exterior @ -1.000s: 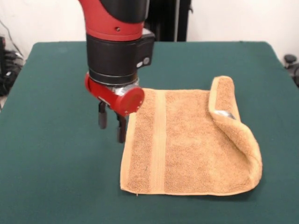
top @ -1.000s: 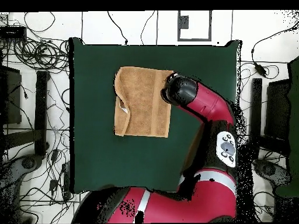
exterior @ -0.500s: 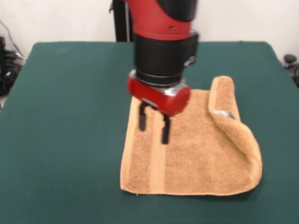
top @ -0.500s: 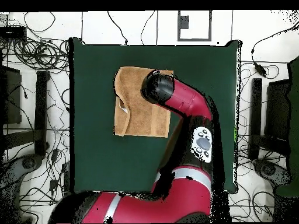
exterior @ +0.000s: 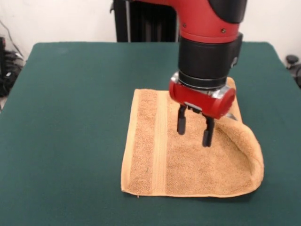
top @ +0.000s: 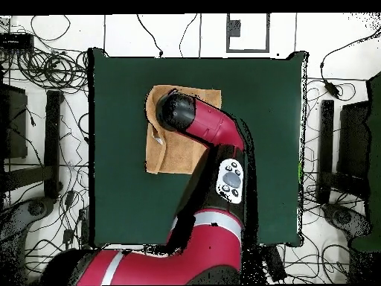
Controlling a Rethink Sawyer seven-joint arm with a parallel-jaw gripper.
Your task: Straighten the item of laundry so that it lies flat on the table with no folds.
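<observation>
The orange-tan towel (exterior: 188,155) lies on the dark green table (exterior: 70,117). Its left part is flat, with a woven band running front to back. Its right end is folded up and over, making a raised flap (exterior: 244,141). My gripper (exterior: 194,129) hangs over the towel's middle, just left of the flap, fingers open and empty, tips a little above the cloth. In the overhead view the arm covers much of the towel (top: 160,153), and the gripper itself is hidden under the wrist.
Walls and a dark stand are behind the table's far edge (exterior: 150,43). Cables and equipment lie on the floor around the table (top: 45,112) in the overhead view.
My gripper has moved steadily to the right in the front view, from the towel's left edge to over its middle near the folded flap. The towel has not moved.
</observation>
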